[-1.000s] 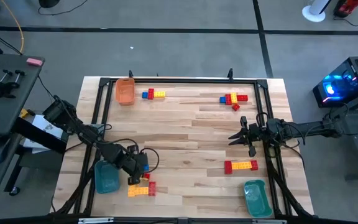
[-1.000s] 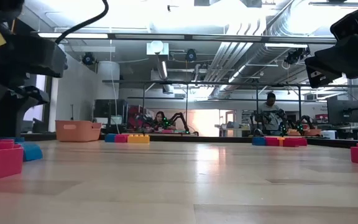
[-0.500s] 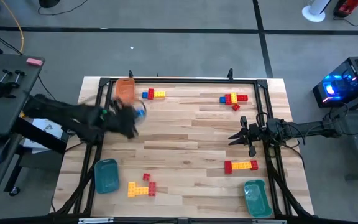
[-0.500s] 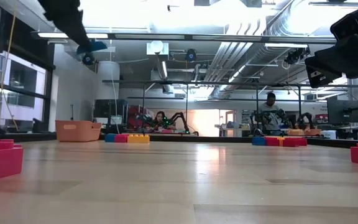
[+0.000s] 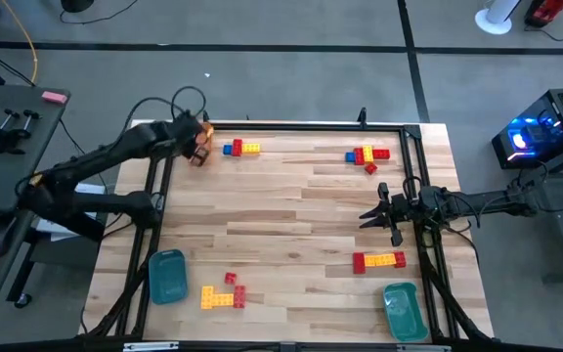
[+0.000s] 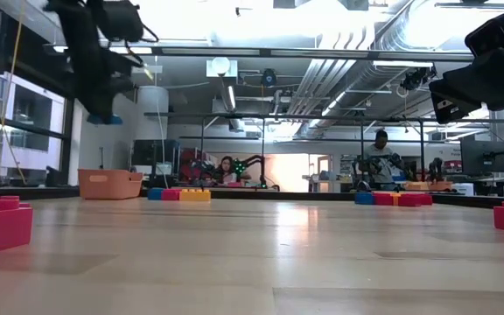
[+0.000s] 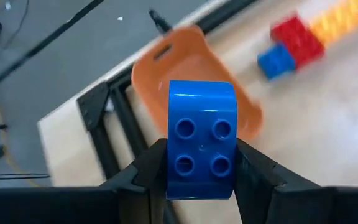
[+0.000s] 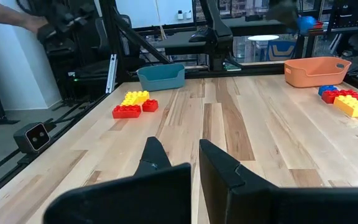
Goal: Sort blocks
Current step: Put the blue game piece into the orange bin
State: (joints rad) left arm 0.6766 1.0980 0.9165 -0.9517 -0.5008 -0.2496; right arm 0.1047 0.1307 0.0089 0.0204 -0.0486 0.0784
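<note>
From above, the left gripper hangs over the orange tray at the far left corner of the pale wooden table, while the right gripper waits at the right side, jaws clenched on nothing. Blocks lie scattered: a row just beside the left jaws, a cluster and a red-yellow row near the right jaws, another group by a teal tray. At table height, a workshop with ceiling pipes lies behind, and a person stands there. The left wrist view shows the jaws grasping a blue block above the orange tray. The right wrist view shows bare planks ahead of its closed fingers.
</note>
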